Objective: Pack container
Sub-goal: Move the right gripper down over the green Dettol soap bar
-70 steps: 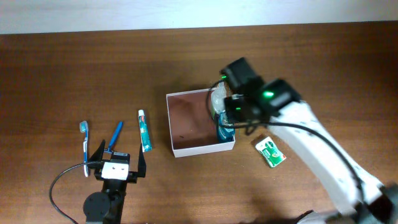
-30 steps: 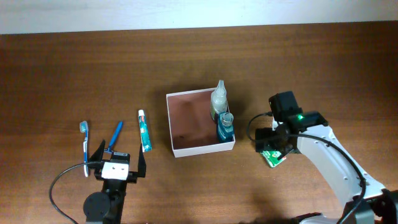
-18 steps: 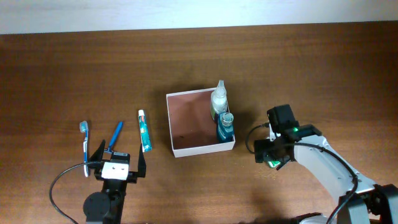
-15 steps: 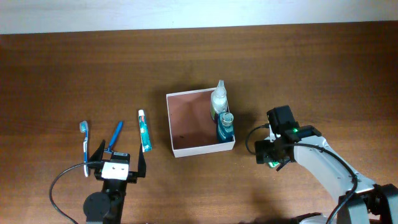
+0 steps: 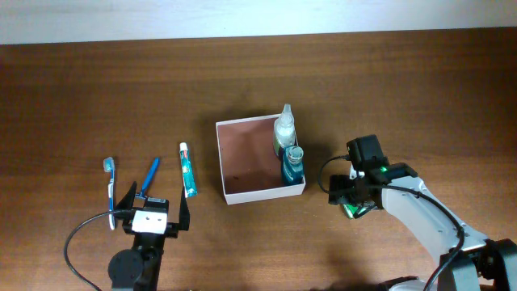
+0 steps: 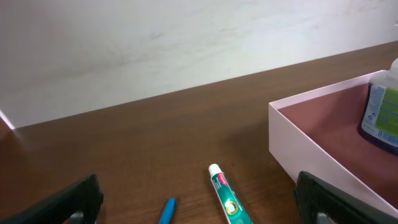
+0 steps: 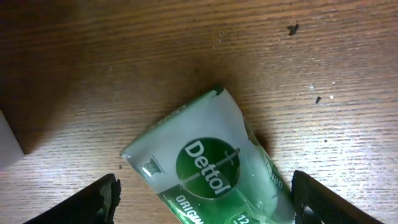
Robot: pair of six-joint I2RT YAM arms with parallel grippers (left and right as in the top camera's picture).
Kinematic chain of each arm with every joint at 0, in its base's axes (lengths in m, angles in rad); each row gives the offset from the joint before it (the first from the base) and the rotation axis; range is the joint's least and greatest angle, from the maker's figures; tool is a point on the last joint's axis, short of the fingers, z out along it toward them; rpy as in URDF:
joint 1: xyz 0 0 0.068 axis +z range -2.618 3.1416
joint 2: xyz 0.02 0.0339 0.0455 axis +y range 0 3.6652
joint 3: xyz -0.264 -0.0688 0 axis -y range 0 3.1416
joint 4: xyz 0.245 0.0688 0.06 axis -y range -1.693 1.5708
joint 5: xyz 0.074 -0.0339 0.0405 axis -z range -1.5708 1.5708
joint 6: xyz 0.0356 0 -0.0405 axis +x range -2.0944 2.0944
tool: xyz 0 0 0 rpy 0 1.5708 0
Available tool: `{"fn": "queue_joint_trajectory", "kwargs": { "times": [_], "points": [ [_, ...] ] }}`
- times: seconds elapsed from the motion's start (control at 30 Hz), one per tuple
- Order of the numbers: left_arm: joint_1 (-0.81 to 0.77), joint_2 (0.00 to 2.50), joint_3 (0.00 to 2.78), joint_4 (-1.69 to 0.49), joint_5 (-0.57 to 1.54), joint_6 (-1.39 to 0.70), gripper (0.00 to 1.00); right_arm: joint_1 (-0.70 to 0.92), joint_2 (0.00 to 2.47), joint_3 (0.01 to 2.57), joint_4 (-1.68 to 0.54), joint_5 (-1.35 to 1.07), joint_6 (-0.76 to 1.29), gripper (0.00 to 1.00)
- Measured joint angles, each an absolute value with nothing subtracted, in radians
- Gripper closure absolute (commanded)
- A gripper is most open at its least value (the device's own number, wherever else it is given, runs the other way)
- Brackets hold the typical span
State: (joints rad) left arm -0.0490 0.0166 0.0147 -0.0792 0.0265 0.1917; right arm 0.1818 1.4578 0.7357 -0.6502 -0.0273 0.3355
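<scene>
From above, the right gripper [image 5: 349, 202] is no longer over the container [image 5: 220, 162], where it hovered by the bottles a couple of seconds ago; it has swung out and come down over the green soap packet [image 5: 353, 212] lying on the table just right of the box; over the last half second it has barely shifted, so I judge a pick is being lined up; the white bottle [image 5: 284, 128] and blue bottle [image 5: 292, 164] stand inside against the right wall, which leaves most of the reddish floor bare; the left gripper [image 5: 155, 202] sits unmoved near the front edge, spread wide, with the toothpaste [image 5: 187, 170], toothbrush and blue razor [image 5: 111, 182] still unpacked beside it;

At the left wrist, the dark fingers [image 6: 68, 199] stand far apart around nothing; this view shows how low the thin box wall [image 6: 311, 149] is, and the toothpaste's green print;

At the right wrist, the packet [image 7: 211, 168] lies flat and askew between the fingers [image 7: 93, 199], which stand well apart and touch nothing; only here does its label read Dettol
</scene>
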Motion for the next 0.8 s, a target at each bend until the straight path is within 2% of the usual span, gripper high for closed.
{"fn": "queue_joint_trajectory", "kwargs": {
  "times": [0.3, 0.47, 0.8],
  "points": [
    [-0.049, 0.017, 0.015, -0.079, 0.027, 0.192, 0.01, 0.182, 1.458, 0.735, -0.677, -0.027, 0.327, 0.18],
    [-0.049, 0.017, 0.015, -0.079, 0.027, 0.192, 0.01, 0.182, 1.458, 0.735, -0.707, -0.025, 0.419, 0.09],
    [-0.049, 0.017, 0.015, -0.079, 0.027, 0.192, 0.01, 0.182, 1.458, 0.735, -0.745, -0.05, 0.476, 0.06]
  ]
}}
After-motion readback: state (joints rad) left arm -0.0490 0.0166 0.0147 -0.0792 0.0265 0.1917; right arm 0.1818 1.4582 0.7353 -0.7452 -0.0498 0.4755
